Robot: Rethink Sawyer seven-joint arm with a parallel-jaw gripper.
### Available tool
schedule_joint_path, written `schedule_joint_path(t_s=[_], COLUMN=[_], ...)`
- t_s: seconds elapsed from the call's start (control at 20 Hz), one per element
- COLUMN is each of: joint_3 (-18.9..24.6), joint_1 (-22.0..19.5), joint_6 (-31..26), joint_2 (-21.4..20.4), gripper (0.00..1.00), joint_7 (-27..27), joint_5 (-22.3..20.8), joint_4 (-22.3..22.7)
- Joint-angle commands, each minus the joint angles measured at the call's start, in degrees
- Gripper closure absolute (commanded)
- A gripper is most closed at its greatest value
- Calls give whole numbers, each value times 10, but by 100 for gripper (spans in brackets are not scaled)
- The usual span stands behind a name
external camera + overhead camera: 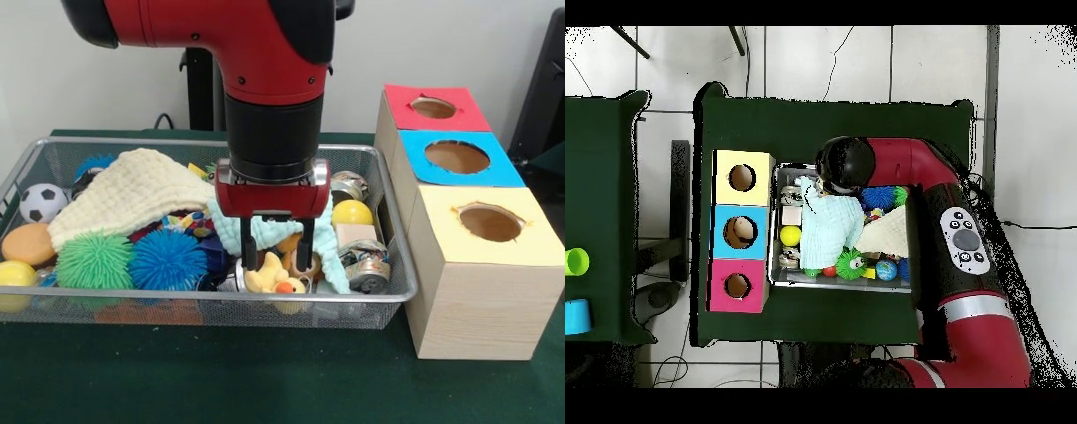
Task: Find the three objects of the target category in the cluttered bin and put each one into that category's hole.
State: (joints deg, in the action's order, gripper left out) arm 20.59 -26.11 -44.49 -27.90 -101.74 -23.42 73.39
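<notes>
My gripper (276, 254) hangs low in the right half of the wire bin (402, 291), open, with its two black fingers (250, 252) apart. A yellow rubber duck (267, 279) lies just below and between the fingertips, and I cannot tell whether they touch it. A pale teal cloth (336, 268) is bunched behind and beside the fingers. To the right stand three wooden boxes with holes on top: red (433, 108), blue (456, 156) and yellow (490, 222). In the overhead view the arm's round wrist (843, 162) covers the gripper, and the teal cloth (829, 228) spreads across the bin.
A cream cloth (132, 188) covers the bin's left middle. Around it lie a green spiky ball (94, 260), a blue spiky ball (168, 260), a soccer ball (41, 202), an orange ball (26, 244), a yellow ball (351, 212), a wood block (356, 235) and a tin can (367, 268).
</notes>
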Motion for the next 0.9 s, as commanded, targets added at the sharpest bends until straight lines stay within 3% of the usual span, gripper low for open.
schedule_joint_path(t_s=[0.05, 0.35, 0.9], joint_3=[44, 46, 58], joint_1=[-19, -35, -57], joint_6=[9, 57, 77], joint_2=[-2, -15, -13], gripper=[0, 0, 0], joint_7=[77, 61, 65], joint_5=[-7, -16, -27], joint_4=[84, 138, 165])
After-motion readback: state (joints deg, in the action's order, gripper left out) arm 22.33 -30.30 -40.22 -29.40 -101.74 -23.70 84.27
